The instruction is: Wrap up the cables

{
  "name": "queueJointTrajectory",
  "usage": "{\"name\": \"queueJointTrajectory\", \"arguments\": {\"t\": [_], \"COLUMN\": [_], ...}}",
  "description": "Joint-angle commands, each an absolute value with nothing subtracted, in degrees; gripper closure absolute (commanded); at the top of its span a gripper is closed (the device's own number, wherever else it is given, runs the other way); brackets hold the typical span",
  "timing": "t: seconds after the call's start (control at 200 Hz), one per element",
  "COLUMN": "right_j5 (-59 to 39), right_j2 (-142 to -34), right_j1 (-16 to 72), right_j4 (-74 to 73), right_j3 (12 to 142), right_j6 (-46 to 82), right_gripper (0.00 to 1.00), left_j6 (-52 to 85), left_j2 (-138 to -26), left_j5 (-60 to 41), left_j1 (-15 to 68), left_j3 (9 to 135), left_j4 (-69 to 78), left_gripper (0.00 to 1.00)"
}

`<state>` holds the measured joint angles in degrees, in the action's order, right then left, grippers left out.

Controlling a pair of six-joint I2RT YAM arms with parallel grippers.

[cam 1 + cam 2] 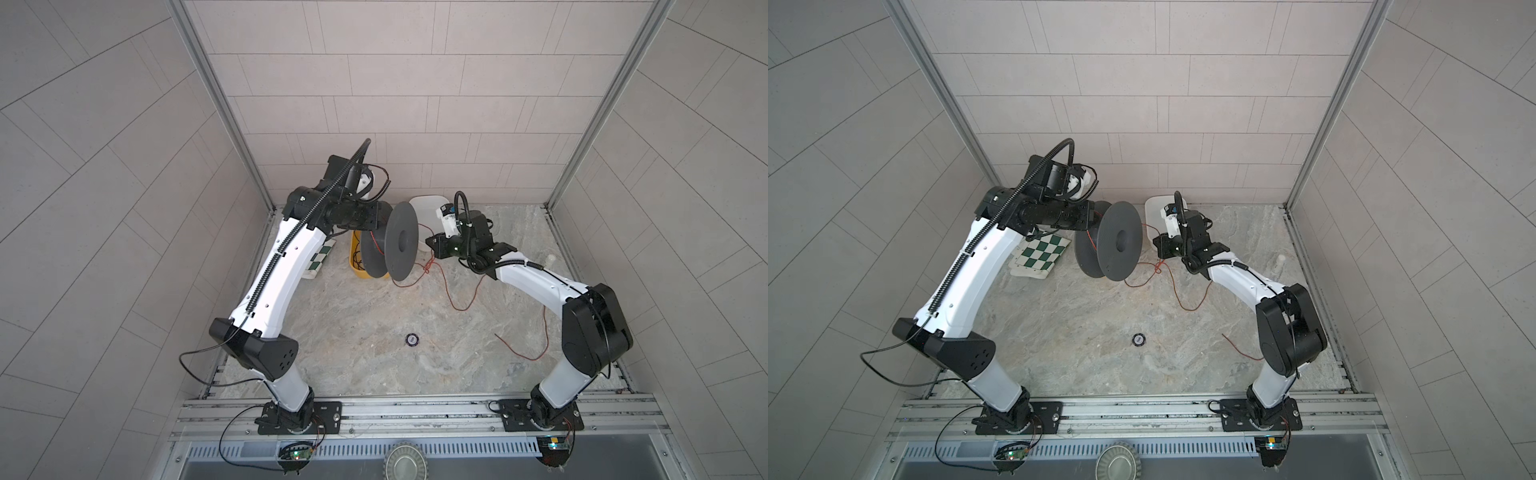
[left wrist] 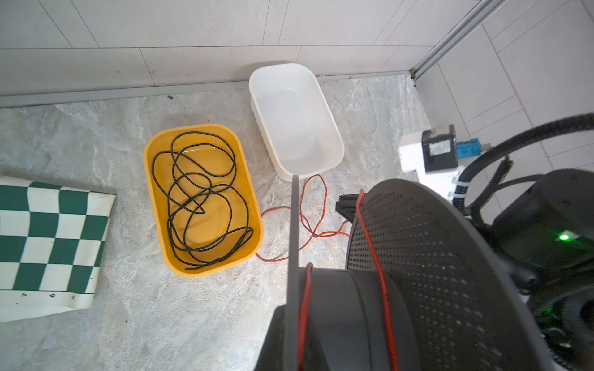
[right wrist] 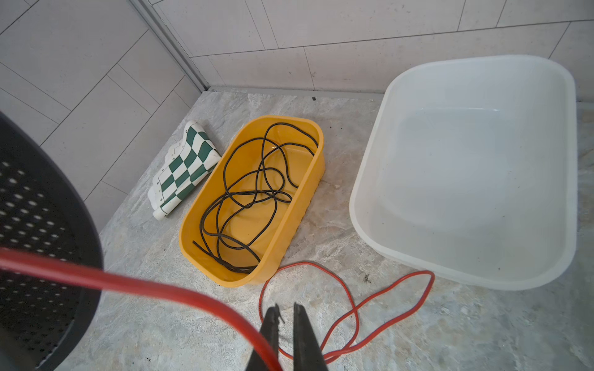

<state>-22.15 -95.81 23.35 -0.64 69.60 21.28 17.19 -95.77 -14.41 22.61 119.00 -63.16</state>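
Observation:
My left gripper is shut on one flange of a dark grey spool, holding it on edge above the table. The red wire has a couple of turns on the spool's hub. From there it runs to my right gripper. Its jaws are nearly together at the tips, with the wire passing down between them near their base. The slack lies in loose loops on the table, ending near the right arm's elbow.
A yellow tub holding a thin black cable stands behind the spool. Beside it is an empty white tub. A green checkered mat lies at the left. A small round black disc sits mid-table.

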Motion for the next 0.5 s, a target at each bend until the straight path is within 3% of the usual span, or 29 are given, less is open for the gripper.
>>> {"name": "queueJointTrajectory", "arguments": {"t": [0.0,0.495], "right_j5": [-22.01,-22.59], "right_j2": [-96.45,-98.34], "right_j1": [23.80,24.44], "right_j4": [-4.87,-12.02], "right_j3": [67.83,62.42], "right_j6": [23.48,26.63], "right_gripper": [0.90,0.93], "left_j6": [22.57,28.68], "left_j2": [-92.94,-92.55], "left_j5": [-17.92,-20.53], "left_j1": [21.13,17.89], "left_j3": [120.92,121.05], "left_j4": [-58.20,-52.24], "left_gripper": [1.00,1.00]}}
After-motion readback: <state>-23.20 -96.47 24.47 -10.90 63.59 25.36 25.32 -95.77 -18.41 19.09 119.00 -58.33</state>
